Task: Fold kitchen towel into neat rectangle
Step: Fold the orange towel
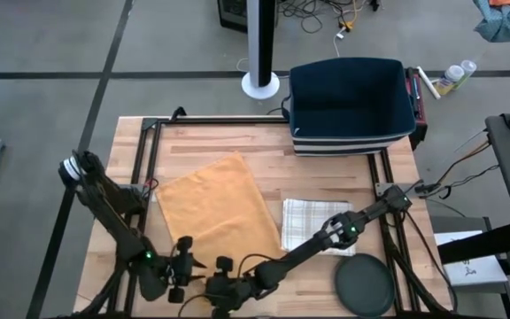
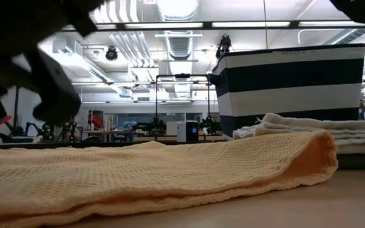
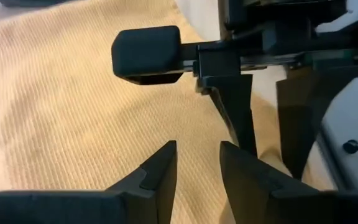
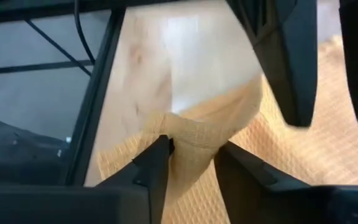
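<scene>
Orange waffle-weave cloth, the kitchen towel point(image 1: 214, 207), lies spread flat on my wooden tabletop point(image 1: 264, 146), turned at a slant, its near corners close to the front edge. My right hand point(image 4: 191, 152) is down at that front edge, fingers clamped on a bunched-up fold of the towel's corner, lifting it slightly off the wood. My left hand point(image 3: 196, 165) hovers just beside it over the same end of the towel, fingers a little apart with nothing between them; from the overhead view I can't quite tell whether it touches the fabric. A folded checked towel point(image 1: 312, 221) sits just right of the orange one, a dark round lid point(image 1: 364, 285) lies near the front right corner, and a striped navy basket point(image 1: 351, 105) stands at the back.
</scene>
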Robot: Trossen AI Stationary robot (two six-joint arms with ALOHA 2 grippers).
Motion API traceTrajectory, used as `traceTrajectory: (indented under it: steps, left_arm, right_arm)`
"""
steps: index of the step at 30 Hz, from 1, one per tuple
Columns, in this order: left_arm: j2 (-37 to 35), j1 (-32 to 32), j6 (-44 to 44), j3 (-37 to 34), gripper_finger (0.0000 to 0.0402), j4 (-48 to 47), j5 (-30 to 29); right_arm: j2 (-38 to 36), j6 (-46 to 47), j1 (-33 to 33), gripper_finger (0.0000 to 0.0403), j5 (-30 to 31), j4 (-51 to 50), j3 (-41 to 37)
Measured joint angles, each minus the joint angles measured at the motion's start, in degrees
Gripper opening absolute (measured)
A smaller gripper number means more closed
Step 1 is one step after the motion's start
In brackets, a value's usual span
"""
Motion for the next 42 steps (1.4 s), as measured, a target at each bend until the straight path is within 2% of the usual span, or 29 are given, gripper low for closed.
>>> traceTrajectory:
  steps: [7,10,14,19,27,31,36,42]
  left_arm:
    - [-7.10,-0.92,0.55,0.02,0.0113,-5.90,-0.75]
    - [-8.47,-2.15,-1.01,0.02,0.0113,-8.63,1.57]
    - [-8.75,-4.70,-4.97,-0.06,0.0113,-10.68,3.65]
    - [-6.92,-6.54,-7.80,-0.13,0.0113,-10.41,3.68]
    - [-1.30,-6.54,-9.24,-0.17,0.0113,-8.93,3.62]
    - [1.98,-6.52,-10.81,-0.17,0.0113,-8.94,3.77]
    - [6.13,-6.52,-12.34,-0.17,0.0113,-8.19,5.37]
    - [9.62,-6.52,-13.52,-0.13,0.0113,-7.80,5.73]
  right_arm:
    - [-1.34,-0.57,-0.13,0.0040,-0.02,-0.62,0.09]
    - [-1.32,-0.02,-0.11,0.0011,-0.04,-2.33,0.09]
    - [-1.34,-0.32,0.14,0.0008,-0.59,-3.00,0.09]
    - [-1.49,-1.00,0.15,0.0047,-3.89,-1.56,0.09]
    - [-0.30,1.98,-0.76,0.0163,-6.71,-1.60,-0.22]
    - [-0.15,3.15,-0.85,0.0208,-8.44,-1.47,-0.22]
    - [0.06,3.73,-0.98,0.0247,-9.82,-1.82,-0.24]
    - [1.18,0.47,-1.05,0.0272,-7.37,-3.38,-0.24]
